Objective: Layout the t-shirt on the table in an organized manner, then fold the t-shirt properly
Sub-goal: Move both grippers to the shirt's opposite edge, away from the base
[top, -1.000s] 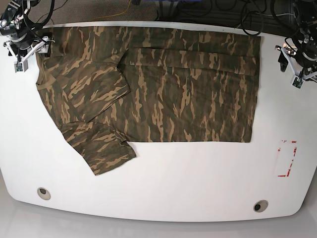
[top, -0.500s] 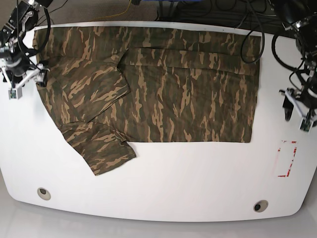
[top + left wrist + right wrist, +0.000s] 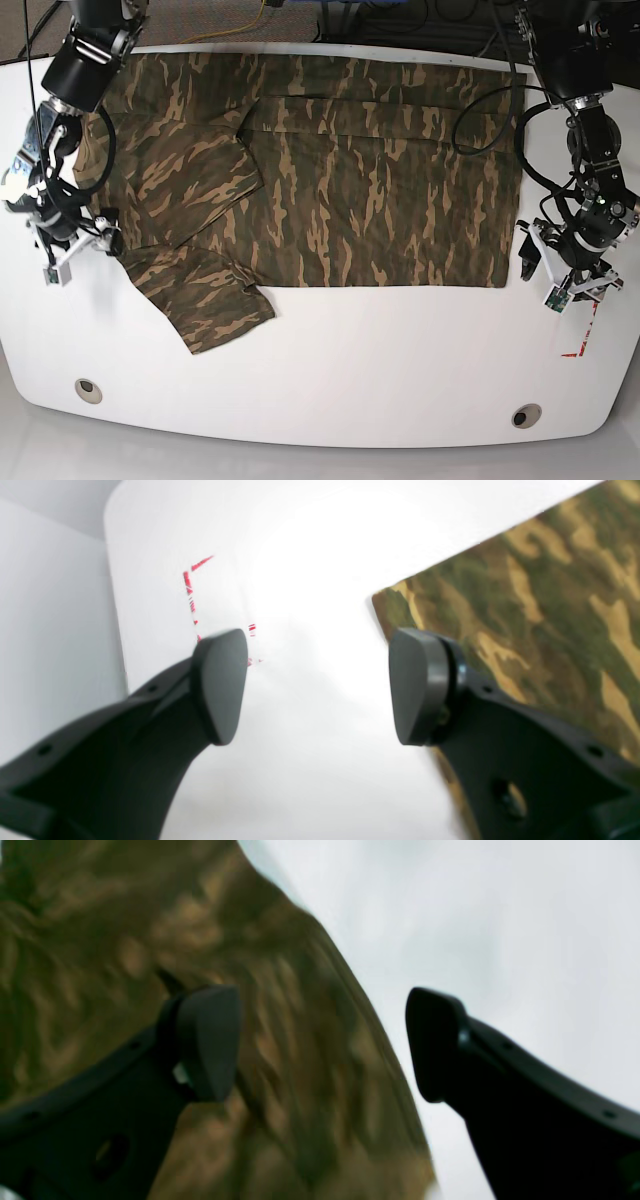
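The camouflage t-shirt [image 3: 340,180] lies spread flat on the white table [image 3: 350,360], with one sleeve [image 3: 200,300] sticking out at the front left. My left gripper [image 3: 545,275] hovers open beside the shirt's front right corner. In the left wrist view this gripper [image 3: 317,690] is over bare table, and the shirt corner [image 3: 525,605] lies just past its right finger. My right gripper [image 3: 82,252] stands open at the shirt's left edge, next to the sleeve. In the right wrist view it [image 3: 320,1045] straddles the blurred cloth edge [image 3: 300,1040], with nothing between the jaws.
Two round grommet holes [image 3: 88,389] [image 3: 526,415] sit near the table's front edge. A red-marked rectangle [image 3: 578,345] [image 3: 192,585] lies just outside the left gripper, partly covered by it. Cables hang over the table's back edge [image 3: 400,20].
Both arms have swept from the back corners toward the front along the shirt's side edges. The right gripper is now by the sleeve, the left by the front right corner. The shirt has not moved.
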{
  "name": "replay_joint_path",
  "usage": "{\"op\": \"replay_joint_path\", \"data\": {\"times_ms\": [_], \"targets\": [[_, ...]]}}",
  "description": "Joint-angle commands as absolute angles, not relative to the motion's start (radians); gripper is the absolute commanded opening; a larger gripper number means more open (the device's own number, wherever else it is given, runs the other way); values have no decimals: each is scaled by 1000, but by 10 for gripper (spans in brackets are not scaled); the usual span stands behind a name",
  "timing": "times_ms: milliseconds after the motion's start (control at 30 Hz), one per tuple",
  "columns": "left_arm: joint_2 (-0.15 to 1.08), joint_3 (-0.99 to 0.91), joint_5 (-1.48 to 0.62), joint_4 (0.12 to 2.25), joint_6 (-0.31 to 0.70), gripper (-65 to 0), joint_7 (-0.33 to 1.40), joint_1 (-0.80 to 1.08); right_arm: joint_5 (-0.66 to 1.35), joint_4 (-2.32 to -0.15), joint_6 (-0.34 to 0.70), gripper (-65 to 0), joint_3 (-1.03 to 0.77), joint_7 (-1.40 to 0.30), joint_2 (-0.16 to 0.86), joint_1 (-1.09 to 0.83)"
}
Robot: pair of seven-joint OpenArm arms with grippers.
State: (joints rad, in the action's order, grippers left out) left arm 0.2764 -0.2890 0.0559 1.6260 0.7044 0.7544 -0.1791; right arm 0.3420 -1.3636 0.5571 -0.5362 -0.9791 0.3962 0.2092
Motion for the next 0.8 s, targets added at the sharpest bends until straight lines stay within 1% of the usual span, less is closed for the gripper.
{"op": "replay_joint_path", "data": {"times_ms": [0,267,500,767], "targets": [[257,-291,77,1615,698,-232,734,-222,320,-1268,561,-157,-490,-891,418,308],[243,-289,110,1604,698,-231,734,-243,259,-1069,561,-157,-415,-760,418,429],[242,-289,110,1604,698,-231,733,-242,213,-914,564,-157,-397,-673,420,516],[242,-289,110,1606,698,-231,733,-237,193,-777,610,-160,-397,-570,414,553]]}}
